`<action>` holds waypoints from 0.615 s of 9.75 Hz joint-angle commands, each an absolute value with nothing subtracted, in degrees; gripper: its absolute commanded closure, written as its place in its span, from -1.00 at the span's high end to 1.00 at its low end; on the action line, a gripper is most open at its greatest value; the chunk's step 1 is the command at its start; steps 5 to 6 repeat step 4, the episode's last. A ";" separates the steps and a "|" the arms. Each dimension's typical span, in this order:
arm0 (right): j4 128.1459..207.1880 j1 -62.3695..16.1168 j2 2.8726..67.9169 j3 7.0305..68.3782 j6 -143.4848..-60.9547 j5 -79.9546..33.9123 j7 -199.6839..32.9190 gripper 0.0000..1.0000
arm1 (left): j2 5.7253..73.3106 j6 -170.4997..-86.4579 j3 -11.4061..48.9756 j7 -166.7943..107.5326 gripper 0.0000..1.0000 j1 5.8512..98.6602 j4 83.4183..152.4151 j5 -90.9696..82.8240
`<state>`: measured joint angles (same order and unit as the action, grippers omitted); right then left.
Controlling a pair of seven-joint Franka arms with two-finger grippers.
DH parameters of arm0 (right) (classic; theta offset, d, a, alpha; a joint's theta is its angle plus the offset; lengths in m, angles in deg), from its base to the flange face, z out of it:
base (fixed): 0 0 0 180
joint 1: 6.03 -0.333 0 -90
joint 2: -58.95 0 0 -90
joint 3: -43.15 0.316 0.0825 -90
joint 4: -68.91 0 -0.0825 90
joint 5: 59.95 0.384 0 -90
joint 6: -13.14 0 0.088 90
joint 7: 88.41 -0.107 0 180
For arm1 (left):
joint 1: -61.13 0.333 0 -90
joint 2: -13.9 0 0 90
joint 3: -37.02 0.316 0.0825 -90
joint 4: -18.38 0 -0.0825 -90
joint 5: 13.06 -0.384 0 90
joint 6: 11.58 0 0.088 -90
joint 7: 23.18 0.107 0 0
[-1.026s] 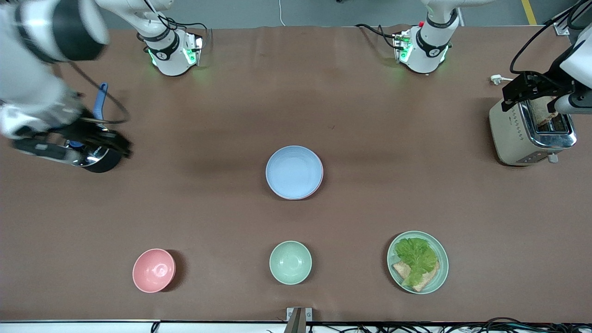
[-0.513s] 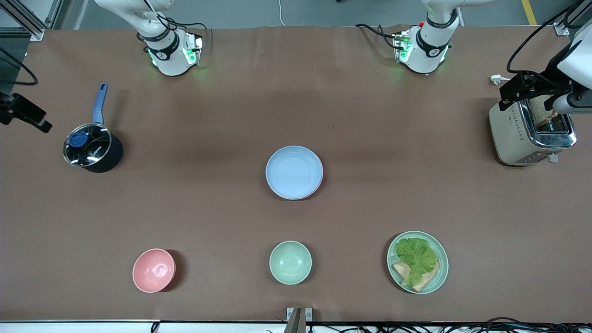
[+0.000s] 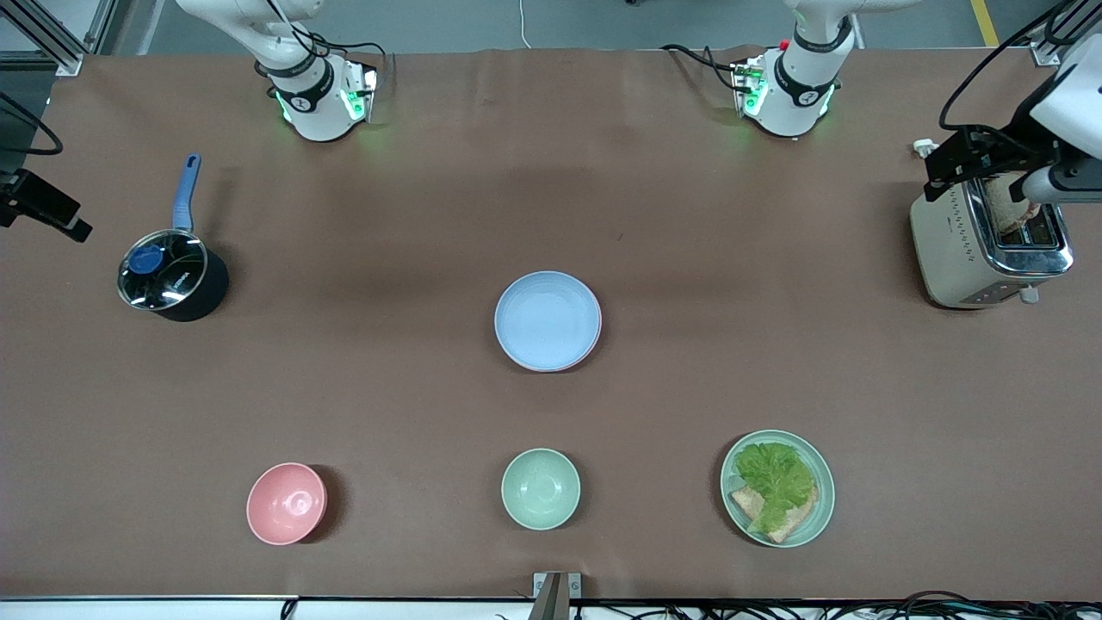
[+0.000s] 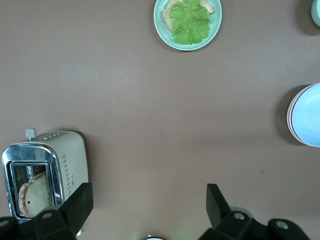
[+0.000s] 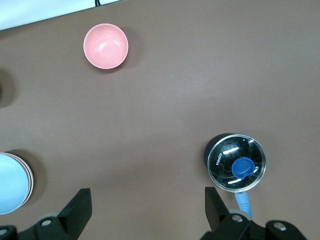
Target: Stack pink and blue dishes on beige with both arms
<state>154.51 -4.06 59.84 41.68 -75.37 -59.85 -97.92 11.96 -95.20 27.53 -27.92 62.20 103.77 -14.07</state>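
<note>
In the front view the light blue plate [image 3: 547, 320] sits at the middle of the frame, on top of the pink plate [image 3: 597, 334], which shows only as a thin rim under its edge; a beige plate cannot be made out beneath them. Along the lower part of the frame stand a pink bowl [image 3: 287, 504], a mint-green bowl [image 3: 541, 488] and a mint-green plate [image 3: 820, 508] carrying lettuce and bread. The right hand [image 3: 47, 205] hangs at the frame's edge at the right arm's end of the table [image 3: 387, 215], near a lidded saucepan [image 3: 168, 280]. The left hand [image 3: 981, 159] is up in the air by the toaster [image 3: 964, 250] at the left arm's end. In the left wrist view that hand's fingers [image 4: 80, 200] are spread wide and grasp nothing; the toaster, the lettuce plate and part of the blue-over-pink stack show below. In the right wrist view the right hand's fingers [image 5: 82, 202] are likewise spread and empty, high over bare table, with the saucepan, the pink bowl and the stack's edge in sight.
</note>
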 commanded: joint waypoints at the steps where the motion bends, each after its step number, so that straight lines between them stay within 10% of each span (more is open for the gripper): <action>1: 153.28 -3.57 59.56 42.01 -74.14 -60.39 -97.03 1.00 | 12.66 -94.90 27.27 -28.01 1.00 62.18 103.99 -14.47; 6: 153.28 -3.48 59.47 41.92 -74.14 -60.48 -93.80 1.00 | 13.72 -94.90 27.62 -28.71 1.00 62.36 102.32 -14.47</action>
